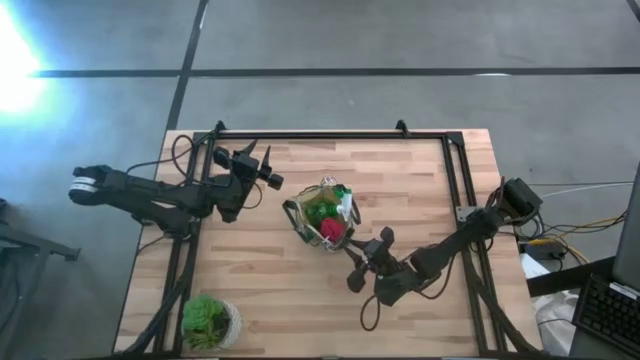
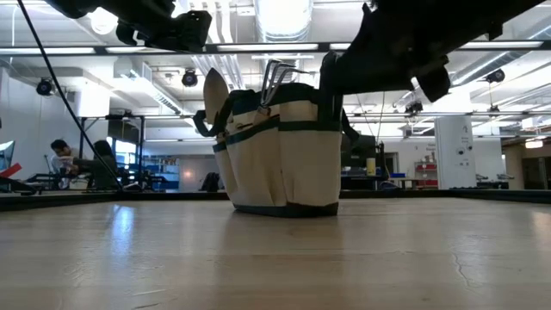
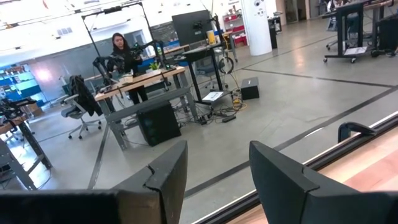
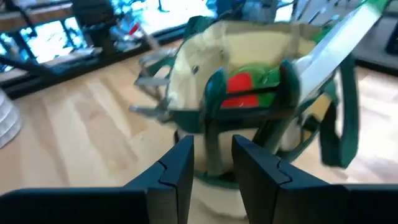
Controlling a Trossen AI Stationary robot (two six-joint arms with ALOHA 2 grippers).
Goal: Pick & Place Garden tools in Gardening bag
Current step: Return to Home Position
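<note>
The gardening bag (image 1: 324, 216) stands upright on its base in the middle of the table, also in the low view (image 2: 284, 151) and the right wrist view (image 4: 249, 56). Inside it lie a red-handled tool (image 4: 239, 87) and something green (image 4: 268, 77). A pale long tool (image 4: 339, 40) leans out of the top, and metal tines (image 2: 275, 73) stick up from a side pocket. My right gripper (image 1: 358, 252) is open just on the near-right side of the bag, with nothing between its fingers (image 4: 214, 163). My left gripper (image 1: 266, 172) is open and empty (image 3: 217, 180), raised left of the bag.
A leafy green plant in a pale round pot (image 1: 210, 322) stands at the table's near left corner. A black frame rail (image 1: 330, 135) runs along the far edge and down both sides. Bare wood lies between the bag and the plant.
</note>
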